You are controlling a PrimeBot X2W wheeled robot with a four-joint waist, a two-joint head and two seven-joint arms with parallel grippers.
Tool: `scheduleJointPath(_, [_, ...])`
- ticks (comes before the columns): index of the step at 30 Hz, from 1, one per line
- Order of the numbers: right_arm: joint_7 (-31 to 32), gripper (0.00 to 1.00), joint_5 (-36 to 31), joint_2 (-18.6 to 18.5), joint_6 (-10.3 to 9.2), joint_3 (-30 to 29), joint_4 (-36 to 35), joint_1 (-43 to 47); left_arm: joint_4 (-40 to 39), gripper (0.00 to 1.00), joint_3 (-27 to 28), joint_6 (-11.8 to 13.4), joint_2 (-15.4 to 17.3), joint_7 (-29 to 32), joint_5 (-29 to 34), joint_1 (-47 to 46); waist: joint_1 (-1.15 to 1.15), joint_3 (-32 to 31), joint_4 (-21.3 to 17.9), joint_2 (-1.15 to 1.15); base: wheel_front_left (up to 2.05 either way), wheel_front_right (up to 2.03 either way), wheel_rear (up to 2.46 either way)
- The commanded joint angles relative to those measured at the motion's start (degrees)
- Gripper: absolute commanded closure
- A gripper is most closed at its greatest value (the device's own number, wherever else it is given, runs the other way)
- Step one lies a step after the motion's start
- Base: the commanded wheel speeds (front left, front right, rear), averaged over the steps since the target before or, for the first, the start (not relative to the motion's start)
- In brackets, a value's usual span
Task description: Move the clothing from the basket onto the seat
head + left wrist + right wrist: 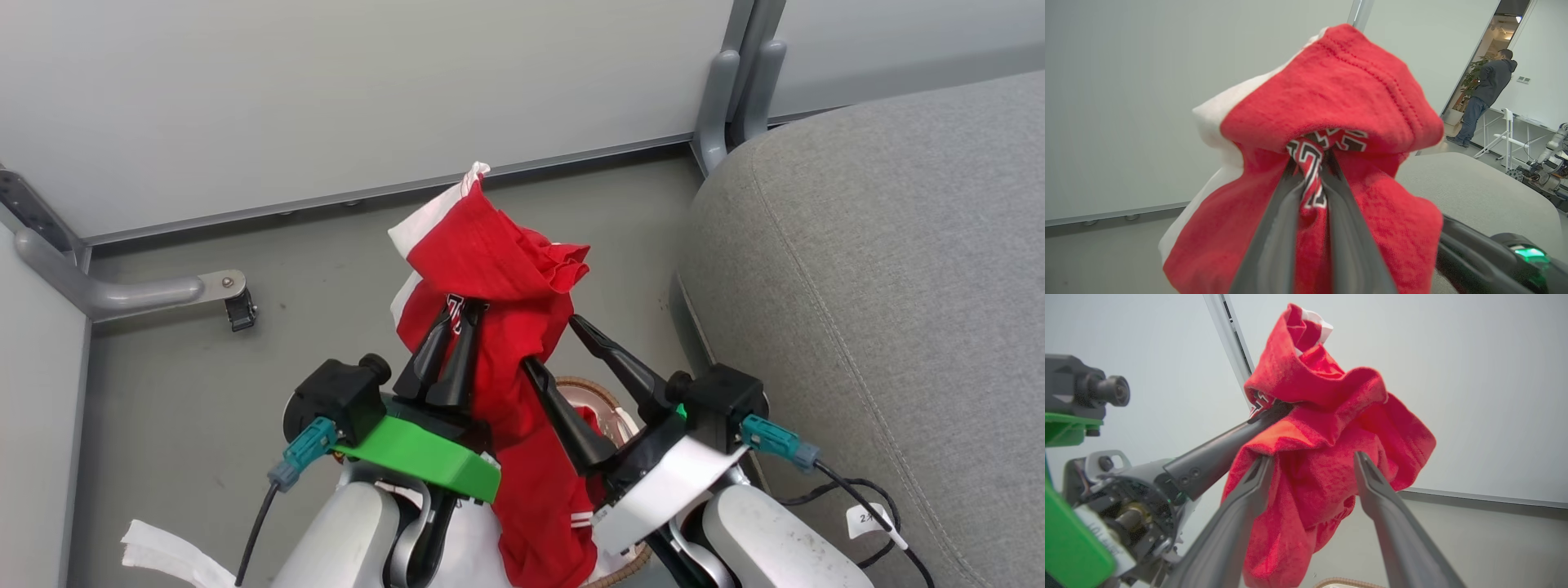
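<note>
Clothing [490,249] hangs vertically from the clamped left pincer [462,308], bunched end uppermost.

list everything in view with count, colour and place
clothing: one seen, red with white trim, held aloft at centre
basket: one, brown woven rim, low centre of head view, mostly hidden
seat: one, grey, right side of head view
wall panels: pale grey, at the back
floor: grey, below the wall panels
brackets: at least two, grey metal, at the wall's foot, left and upper right
white material: one piece, lower left of head view
person: one, dark jacket, blue jeans, far doorway in left wrist view
left gripper: one, dark, shut on the clothing
right gripper: one, dark, open, fingers either side of the hanging cloth
</note>
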Motion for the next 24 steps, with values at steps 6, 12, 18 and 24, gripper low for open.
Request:
scheduleJointPath(6, [-0.24,0.0,0.41,-0.34,-0.06,2.41,2.65,-1.55,-0.16,1.0,-1.51,-0.44,0.15,-0.05,-0.81,0.03,0.0,0.37,0.46,0.0,0.0,0.0,0.0])
scheduleJointPath(12, [-0.24,0.0,-0.12,0.13,-0.06,2.96,5.98,-3.01,-0.63,1.0,-4.26,-1.02,0.15,-0.05,-3.07,0.26,0.0,0.26,1.09,0.0,0.0,0.0,0.0])
scheduleJointPath(18, [-0.24,0.0,-0.9,0.43,-0.06,2.93,8.38,-3.97,-0.33,1.0,-7.07,-1.54,0.14,-0.05,-6.72,0.98,0.0,0.2,1.98,0.0,0.0,0.0,0.0])
scheduleJointPath(24, [-0.27,0.0,-2.32,0.7,-0.02,3.28,8.61,-4.96,1.05,1.0,-10.5,-1.97,0.14,0.03,-12.3,1.51,0.0,0.0,2.87,0.0,0.0,0.0,0.0])
